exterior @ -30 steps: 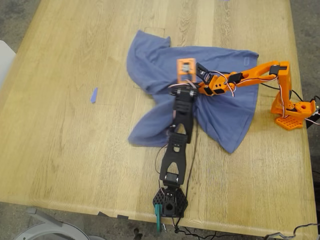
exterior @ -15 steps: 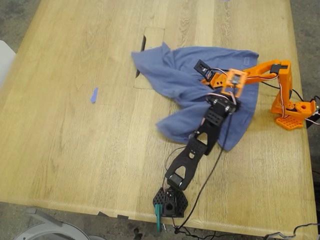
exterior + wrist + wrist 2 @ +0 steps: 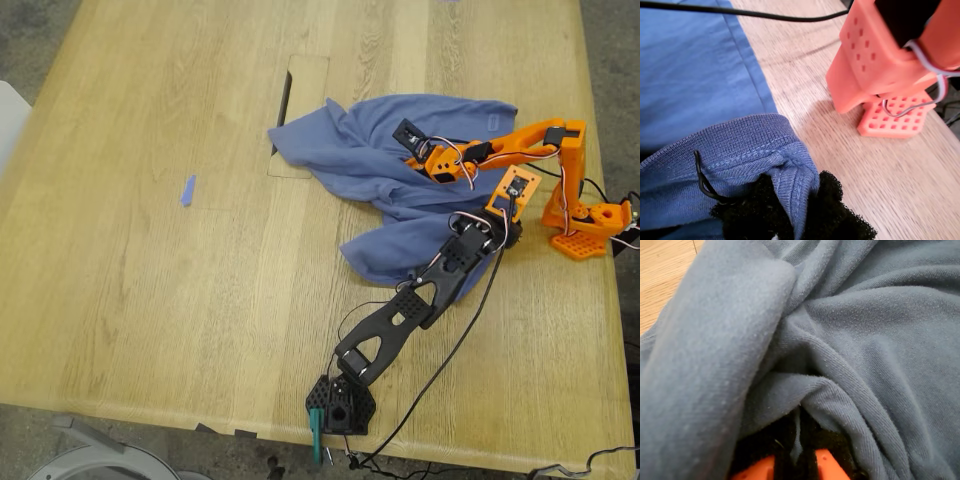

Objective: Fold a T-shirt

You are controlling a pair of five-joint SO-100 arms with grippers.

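The T-shirt [image 3: 400, 170] — soft, limp, bunched on the table [image 3: 150, 280] toward the exterior view's right — is pinched by both the first gripper [image 3: 790, 210] and second gripper [image 3: 797, 450]; hems grip best.

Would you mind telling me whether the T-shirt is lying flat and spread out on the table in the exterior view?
No, the T-shirt is bunched into deep folds on the table, pulled toward the exterior view's right.
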